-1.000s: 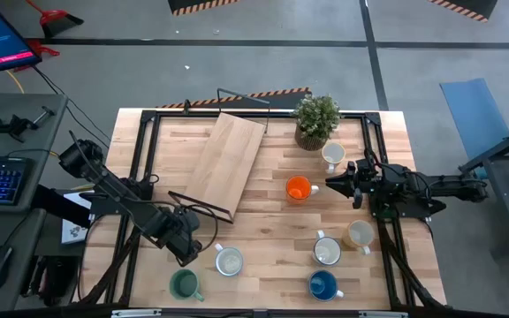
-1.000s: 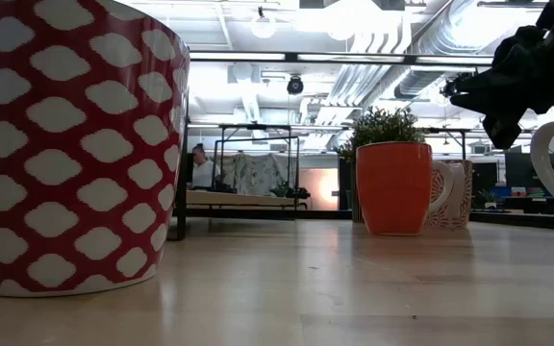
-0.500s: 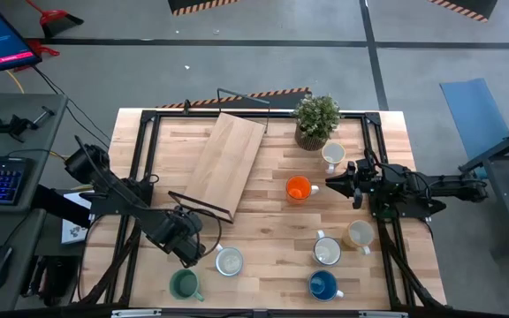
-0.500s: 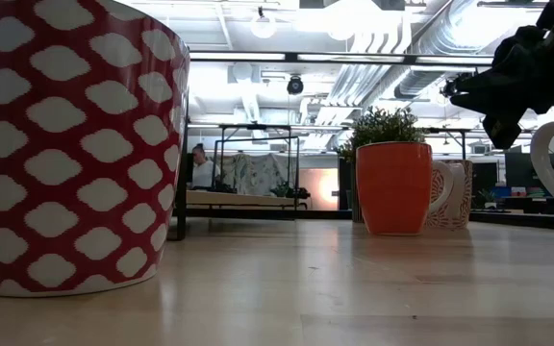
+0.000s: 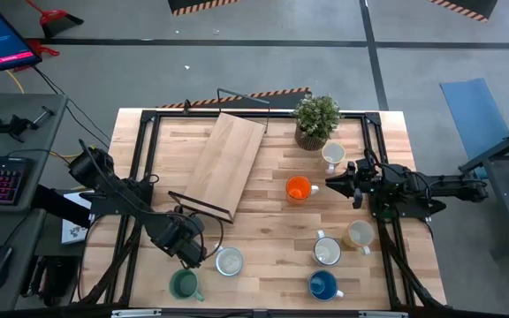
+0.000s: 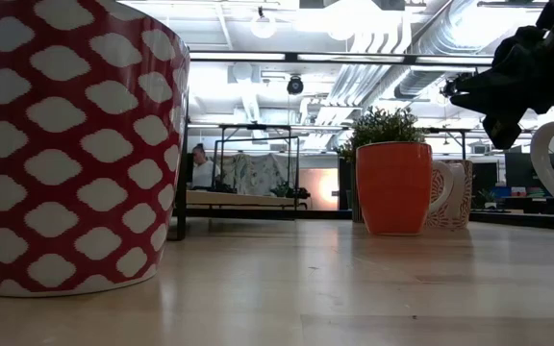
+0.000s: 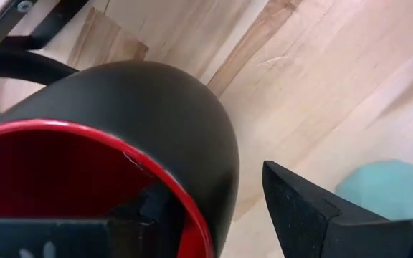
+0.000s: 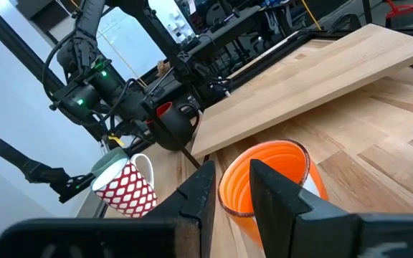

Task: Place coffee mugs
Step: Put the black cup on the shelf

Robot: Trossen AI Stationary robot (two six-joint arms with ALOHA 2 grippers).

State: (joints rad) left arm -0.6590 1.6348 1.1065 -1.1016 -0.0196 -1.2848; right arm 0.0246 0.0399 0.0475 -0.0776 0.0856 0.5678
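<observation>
My left gripper (image 5: 188, 250) is at the table's near left, part open around the wall of a dark mug with a red inside (image 7: 120, 129), which stands upright in the right wrist view (image 8: 169, 118). A red-and-white patterned mug (image 5: 229, 261) and a teal-green mug (image 5: 184, 283) stand just beside it. My right gripper (image 5: 332, 183) hovers open, right of the orange mug (image 5: 299, 188) and above it (image 6: 393, 187), touching nothing. A white mug (image 5: 332, 154) stands by the plant. Another white mug (image 5: 327, 252), a tan one (image 5: 359, 233) and a blue one (image 5: 322, 284) stand at the near right. My left gripper straddles the dark mug's rim (image 7: 185, 193), with one finger inside the red hollow (image 7: 131, 218) and the other finger (image 7: 300, 204) outside the wall. A gap shows between the outer finger and the wall. The mug stands upright, its mouth up.
A wooden board (image 5: 228, 159) leans on a wire stand at the far left of the table, and a potted plant (image 5: 316, 119) stands at the far edge. Black frame rails (image 5: 148, 168) run along the table's sides. A person (image 6: 200, 165) sits far off in the room.
My left arm has moved a little down. My right arm has kept still.
</observation>
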